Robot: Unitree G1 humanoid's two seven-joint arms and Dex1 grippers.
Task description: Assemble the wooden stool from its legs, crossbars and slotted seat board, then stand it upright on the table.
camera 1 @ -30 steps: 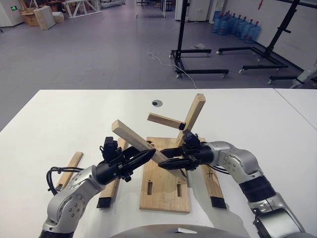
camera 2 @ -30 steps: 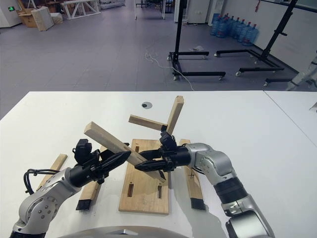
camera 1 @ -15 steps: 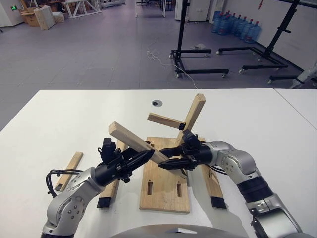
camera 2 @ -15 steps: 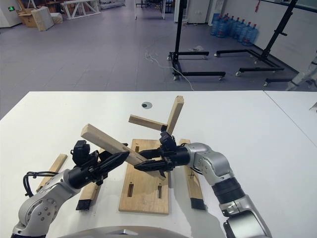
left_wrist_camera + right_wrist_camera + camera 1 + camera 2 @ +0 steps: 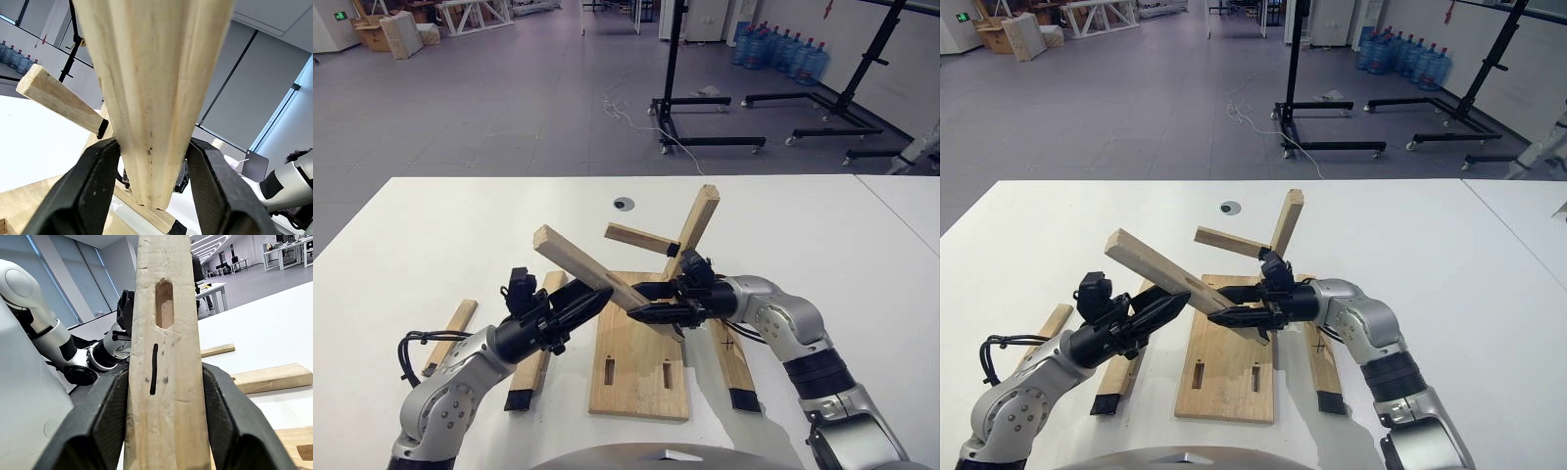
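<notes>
Leg [image 5: 576,264] is in the air at frame centre, tilted. Its long axis runs from the free top end at upper left down to lower right. The bottom end hangs well above the seat board [image 5: 626,377].

Seat board lies flat on the table [image 5: 431,235], lower centre. Its near slots [image 5: 610,370] are open, below the leg's bottom end in the frame.

Both my pincers are on this one leg, coming in from opposite sides, tips almost meeting.
- Left pincer [image 5: 602,301] is clamped around it, a finger [image 5: 93,196] pressed on each flat side.
- Right pincer is closed on it too, fingers [image 5: 105,421] flanking the face with the mortise hole [image 5: 164,303].

Right grips lower on the stick, nearer the board end. Left grips just above, toward the high end. So right is the arm nearer the joint. I judge it steers the foot while left sets the tilt.

Next move as I read it: bring the long axis toward vertical and seat the bottom end in a board slot.

Upper right of centre, a standing leg [image 5: 697,223] leans at the board's far edge. Its crossbar [image 5: 634,238] sticks out left toward my leg, near it but apart as far as I can tell. Risk: crossbar end and mortise miss each other.

Left spare leg [image 5: 530,367] and right spare leg [image 5: 734,364] lie flat beside the board.
</notes>
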